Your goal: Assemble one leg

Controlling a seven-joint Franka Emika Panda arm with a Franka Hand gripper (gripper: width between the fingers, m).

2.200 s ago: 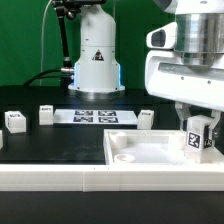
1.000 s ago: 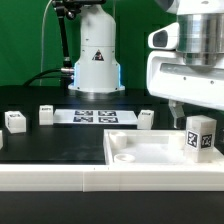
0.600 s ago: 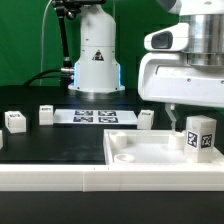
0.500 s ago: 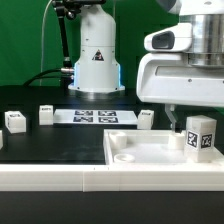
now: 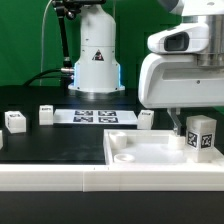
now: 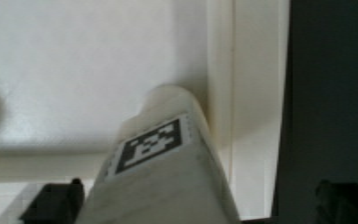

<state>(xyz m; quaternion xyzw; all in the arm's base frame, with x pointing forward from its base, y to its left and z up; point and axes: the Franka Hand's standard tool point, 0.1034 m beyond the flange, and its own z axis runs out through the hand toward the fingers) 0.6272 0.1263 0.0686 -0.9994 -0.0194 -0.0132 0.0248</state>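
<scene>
One leg [image 5: 201, 134], a small white post with marker tags, stands upright at the corner of the white panel [image 5: 150, 152] on the exterior view's right. My gripper [image 5: 197, 120] hovers just above it, open, with one finger [image 5: 172, 121] beside the leg and not touching it. In the wrist view the leg [image 6: 158, 150] rises between my two fingertips [image 6: 55, 200], with a gap on each side, and the gripper [image 6: 197, 205] holds nothing.
Three more legs lie on the black table [image 5: 14, 121] [image 5: 45, 114] [image 5: 146, 118]. The marker board [image 5: 93, 116] lies among them. The arm's white base [image 5: 97, 55] stands at the back. A white ledge runs along the front.
My gripper has let go of the leg. The leg stays standing on the panel's corner.
</scene>
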